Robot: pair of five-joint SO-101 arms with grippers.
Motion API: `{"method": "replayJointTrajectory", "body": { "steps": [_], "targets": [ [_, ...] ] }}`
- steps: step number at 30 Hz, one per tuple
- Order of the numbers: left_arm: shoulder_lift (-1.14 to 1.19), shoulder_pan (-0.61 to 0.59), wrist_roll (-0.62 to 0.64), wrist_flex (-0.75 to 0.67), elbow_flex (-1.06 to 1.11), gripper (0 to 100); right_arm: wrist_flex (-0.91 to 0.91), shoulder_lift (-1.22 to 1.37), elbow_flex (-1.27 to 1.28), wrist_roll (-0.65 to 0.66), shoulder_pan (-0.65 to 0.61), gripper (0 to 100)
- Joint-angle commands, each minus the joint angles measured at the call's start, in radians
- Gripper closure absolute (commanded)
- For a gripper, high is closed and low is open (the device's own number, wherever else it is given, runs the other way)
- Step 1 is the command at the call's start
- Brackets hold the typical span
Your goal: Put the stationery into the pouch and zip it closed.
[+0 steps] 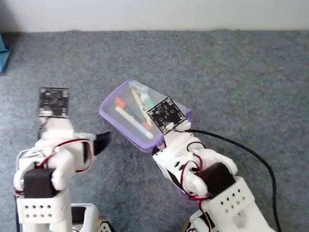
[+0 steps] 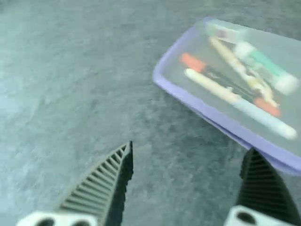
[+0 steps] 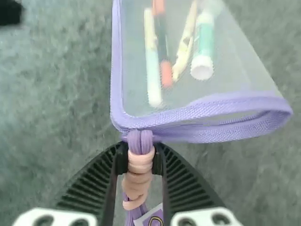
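Note:
A clear pouch with purple trim [image 1: 126, 113] lies on the grey carpet, with several pens and a glue stick [image 1: 145, 99] inside it. My right gripper [image 3: 138, 160] is shut on the pouch's purple and pink zipper pull [image 3: 138, 167] at the pouch's near corner. In the right wrist view the pouch [image 3: 188, 80] lifts away from the carpet at that corner. My left gripper [image 2: 188, 183] hangs open above bare carpet, just short of the pouch's edge [image 2: 225, 120], with nothing between its fingers [image 2: 108, 188]. From above, the left gripper [image 1: 99, 141] sits to the left of the pouch.
Grey carpet [image 1: 231, 67] covers the whole work area. A black cable [image 1: 251, 154] runs from the right arm toward the lower right. A blue object [image 1: 3, 55] shows at the far left edge. A pale wall borders the back.

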Motion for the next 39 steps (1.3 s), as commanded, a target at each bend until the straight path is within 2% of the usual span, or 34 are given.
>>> {"method": "replayJointTrajectory", "body": {
  "steps": [1, 5, 10, 22, 29, 33, 39],
  "targets": [
    [-0.014, 0.104, -0.005, -0.052, -0.008, 65, -0.024, -0.035, -0.120, 0.015, 0.012, 99.1],
    [-0.014, 0.169, -0.011, -0.066, -0.008, 64, -0.031, -0.035, -0.155, 0.080, 0.013, 99.1],
    [-0.014, 0.245, -0.012, -0.080, 0.045, 57, -0.024, -0.035, -0.209, 0.091, 0.013, 99.1],
    [-0.005, 0.293, -0.098, -0.440, 0.262, 57, -0.024, -0.033, -0.215, 0.161, 0.013, 99.1],
    [-0.012, 0.408, -0.098, -0.661, 0.401, 68, -0.022, -0.033, -0.226, 0.161, 0.008, 99.1],
    [-0.012, 0.410, -0.098, -0.816, 0.456, 73, 0.033, -0.033, -0.256, 0.161, 0.012, 99.1],
    [-0.014, 0.428, -0.097, -0.937, 0.492, 86, 0.061, -0.033, -0.293, 0.161, 0.015, 99.1]
  ]
}}
